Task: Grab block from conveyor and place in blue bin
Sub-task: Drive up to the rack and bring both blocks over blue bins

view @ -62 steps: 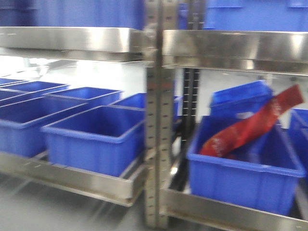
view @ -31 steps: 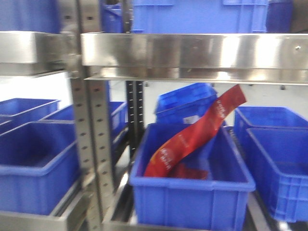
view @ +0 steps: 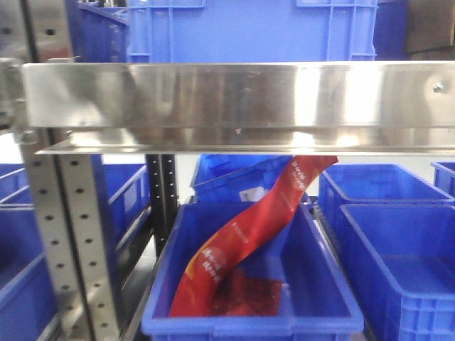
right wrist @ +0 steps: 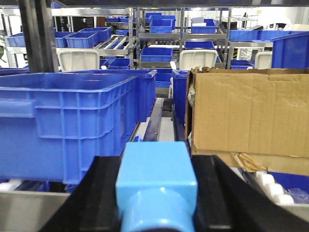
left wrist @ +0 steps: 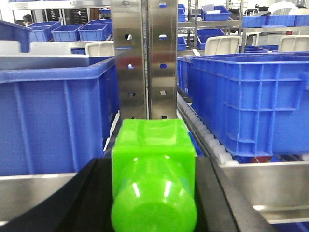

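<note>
The left claw (left wrist: 153,203) is clamped around a green block (left wrist: 154,145), the right claw (right wrist: 157,208) around a light-blue block (right wrist: 157,164); 2 blocks, carried among racks of blue bins (left wrist: 251,96). Both look like light, stiff, glossy plastic, probably slippery, so grip the flat sides.

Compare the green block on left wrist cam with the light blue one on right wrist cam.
Colour: the green block is bright lime; the light blue block is pale sky blue.
Backdrop: the green block faces a perforated steel upright; the light blue block faces a blue bin and a cardboard box.
Shared: both cubes with a rounded near end, held by the left gripper and right gripper respectively.
</note>
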Available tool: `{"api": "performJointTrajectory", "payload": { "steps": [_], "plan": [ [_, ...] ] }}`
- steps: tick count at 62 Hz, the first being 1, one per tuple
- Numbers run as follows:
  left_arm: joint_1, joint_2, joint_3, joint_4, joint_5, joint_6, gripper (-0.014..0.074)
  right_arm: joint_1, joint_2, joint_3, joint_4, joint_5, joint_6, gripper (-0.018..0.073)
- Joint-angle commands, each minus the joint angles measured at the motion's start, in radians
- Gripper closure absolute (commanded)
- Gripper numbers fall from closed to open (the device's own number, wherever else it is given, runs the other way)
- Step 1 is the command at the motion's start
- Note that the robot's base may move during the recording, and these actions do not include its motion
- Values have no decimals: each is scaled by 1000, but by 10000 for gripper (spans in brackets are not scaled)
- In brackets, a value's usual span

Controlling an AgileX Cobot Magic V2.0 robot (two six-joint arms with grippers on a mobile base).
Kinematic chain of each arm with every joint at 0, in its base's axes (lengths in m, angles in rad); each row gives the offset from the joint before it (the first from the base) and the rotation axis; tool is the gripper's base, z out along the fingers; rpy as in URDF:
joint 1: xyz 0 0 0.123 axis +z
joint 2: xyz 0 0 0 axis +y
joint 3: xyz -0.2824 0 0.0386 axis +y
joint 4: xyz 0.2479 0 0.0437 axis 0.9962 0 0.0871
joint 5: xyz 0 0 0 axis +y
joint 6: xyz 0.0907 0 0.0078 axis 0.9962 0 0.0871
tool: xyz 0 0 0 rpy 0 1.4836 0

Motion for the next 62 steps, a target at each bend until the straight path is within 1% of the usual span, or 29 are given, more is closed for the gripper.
{"api": "performJointTrajectory", "payload": {
  "steps": [1, 62],
  "plan": [
    [-6, -6, -9, 1, -19, -2, 708, -6, -4, -9, -8, -23, -4, 721],
    [-6, -6, -9, 1, -19, -2, 708, -6, -4, -9, -8, -23, -4, 721]
  ]
}}
